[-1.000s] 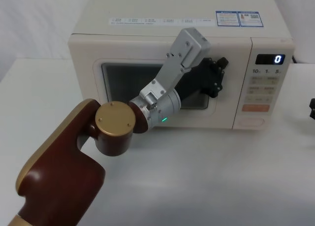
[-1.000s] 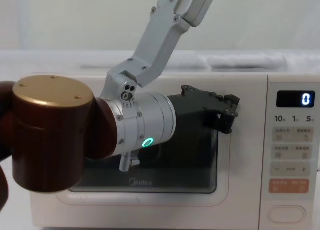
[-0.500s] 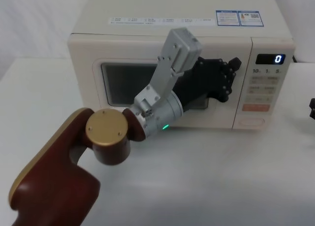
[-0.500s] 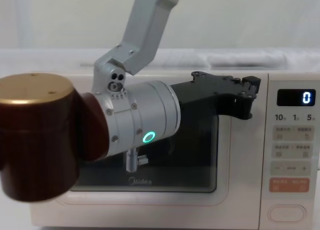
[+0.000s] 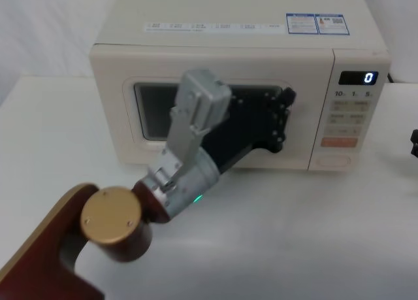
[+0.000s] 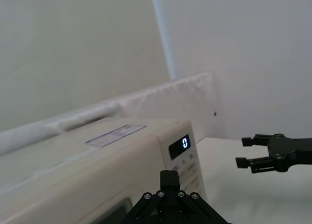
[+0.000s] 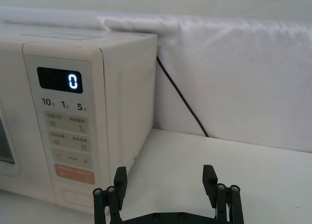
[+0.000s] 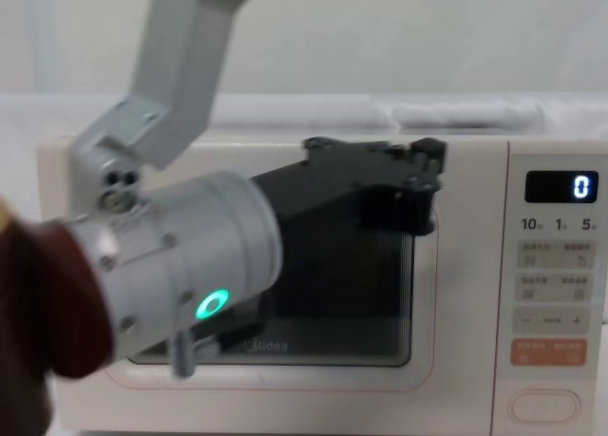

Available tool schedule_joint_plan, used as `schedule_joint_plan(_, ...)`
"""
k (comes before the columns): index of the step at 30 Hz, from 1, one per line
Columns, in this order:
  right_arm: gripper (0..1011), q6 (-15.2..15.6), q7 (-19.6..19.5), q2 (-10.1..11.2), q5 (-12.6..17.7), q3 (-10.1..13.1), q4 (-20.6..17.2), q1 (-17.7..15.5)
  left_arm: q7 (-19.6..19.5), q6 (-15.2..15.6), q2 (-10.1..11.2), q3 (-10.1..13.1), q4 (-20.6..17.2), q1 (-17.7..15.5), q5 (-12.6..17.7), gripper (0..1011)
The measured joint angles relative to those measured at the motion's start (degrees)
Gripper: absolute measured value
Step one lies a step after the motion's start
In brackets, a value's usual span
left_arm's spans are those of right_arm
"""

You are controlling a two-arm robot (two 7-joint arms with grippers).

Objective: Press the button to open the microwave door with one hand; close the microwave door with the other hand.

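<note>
Sat flush shut, the microwave door, left gripper hovering at its right edge (finger spacing impossible to tell). Risked snagging that edge or nudging the microwave if swung carelessly. Stood right gripper idle, fingers spread, beside the control strip.

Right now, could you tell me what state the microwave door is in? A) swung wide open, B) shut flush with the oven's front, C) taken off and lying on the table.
B: the microwave door sits flush with the control strip, with the left gripper in front of its window.
</note>
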Motion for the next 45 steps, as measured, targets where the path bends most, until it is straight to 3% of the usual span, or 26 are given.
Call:
schedule_joint_plan(13,1002,0.0,0.0,0.0,0.0,0.0,0.0,0.0,5.3,-1.2,1.9,-5.2,-6.1,9.4,2.5,0)
schedule_joint_plan(26,1002,0.0,0.0,0.0,0.0,0.0,0.0,0.0,12.7,-1.1,0.8,-15.0,-8.4,19.6,3.0,0)
schedule_joint_plan(38,1002,0.0,0.0,0.0,0.0,0.0,0.0,0.0,14.8,-2.6,-2.6,-23.2,-5.9,23.2,-1.5,0)
schedule_joint_plan(45,1002,0.0,0.0,0.0,0.0,0.0,0.0,0.0,14.9,-3.0,-3.7,-25.4,-4.2,23.8,-2.2,0)
